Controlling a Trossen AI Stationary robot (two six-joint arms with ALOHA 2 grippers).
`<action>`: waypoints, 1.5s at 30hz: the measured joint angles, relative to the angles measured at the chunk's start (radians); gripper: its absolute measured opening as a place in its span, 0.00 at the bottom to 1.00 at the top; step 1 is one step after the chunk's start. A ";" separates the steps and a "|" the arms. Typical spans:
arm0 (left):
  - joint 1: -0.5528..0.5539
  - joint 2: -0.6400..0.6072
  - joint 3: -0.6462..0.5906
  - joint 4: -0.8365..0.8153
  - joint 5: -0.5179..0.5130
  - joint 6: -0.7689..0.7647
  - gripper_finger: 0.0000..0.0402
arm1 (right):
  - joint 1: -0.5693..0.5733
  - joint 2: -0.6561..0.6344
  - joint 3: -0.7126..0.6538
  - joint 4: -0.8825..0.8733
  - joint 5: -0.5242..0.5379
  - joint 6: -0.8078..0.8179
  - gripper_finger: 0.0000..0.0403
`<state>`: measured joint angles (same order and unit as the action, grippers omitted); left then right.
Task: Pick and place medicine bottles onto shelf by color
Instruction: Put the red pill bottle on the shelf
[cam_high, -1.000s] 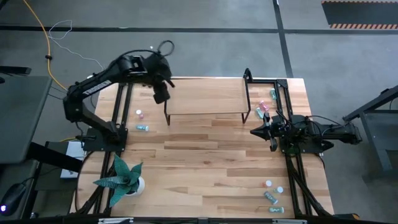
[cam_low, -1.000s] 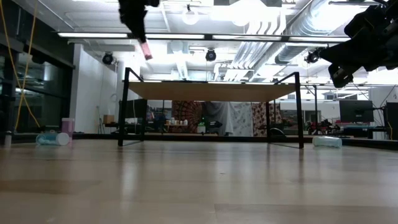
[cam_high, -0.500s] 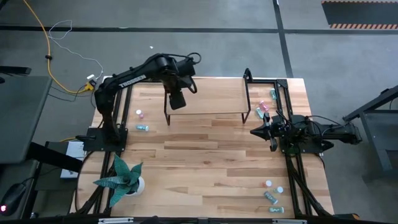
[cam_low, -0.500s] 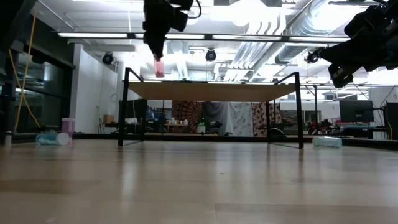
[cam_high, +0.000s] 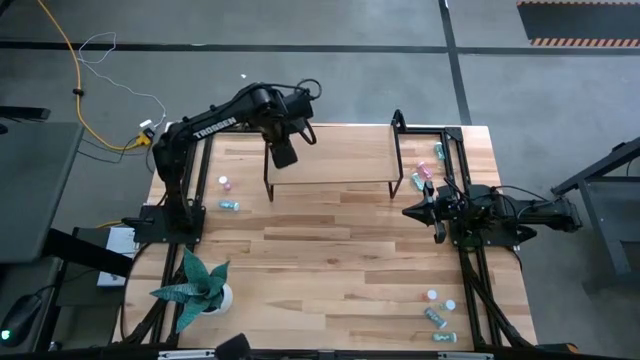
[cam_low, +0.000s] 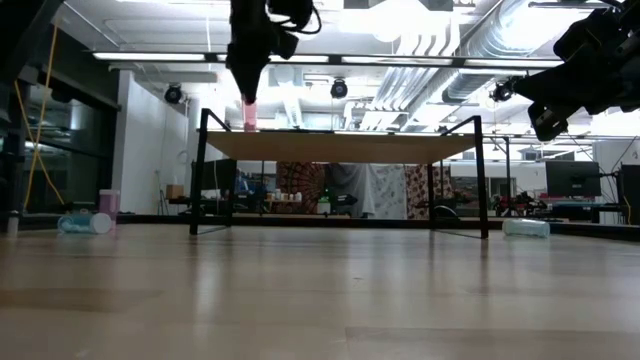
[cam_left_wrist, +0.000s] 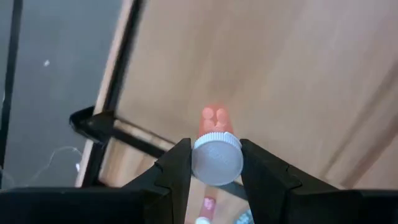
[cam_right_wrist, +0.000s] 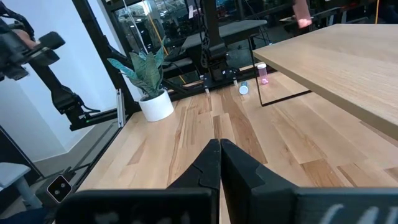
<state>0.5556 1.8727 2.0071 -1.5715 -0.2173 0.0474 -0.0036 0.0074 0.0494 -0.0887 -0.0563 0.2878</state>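
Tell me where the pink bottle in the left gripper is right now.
The pink bottle hangs upright in the left gripper, held by its white cap, just above the left end of the shelf.

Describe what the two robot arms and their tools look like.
Both arms are matte black and jointed. The left arm carries white lettering along its link and a looped black cable near the wrist. Each tool, left tool and right tool, has two dark angular fingers.

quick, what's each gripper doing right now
left gripper: holding a pink bottle, over the shelf.
right gripper: shut, holding nothing.
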 joint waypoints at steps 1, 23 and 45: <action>0.010 0.000 0.000 0.000 0.003 -0.009 0.28 | 0.000 0.000 0.000 0.000 0.000 0.000 0.00; 0.134 0.074 0.002 0.068 0.095 -0.063 0.28 | 0.000 0.000 0.000 0.000 0.000 0.000 0.00; 0.139 0.055 -0.002 0.057 0.027 -0.099 0.28 | 0.000 0.000 0.000 0.000 0.000 0.000 0.00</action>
<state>0.6945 1.9278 2.0052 -1.5146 -0.1899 -0.0511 -0.0037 0.0074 0.0494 -0.0887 -0.0563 0.2878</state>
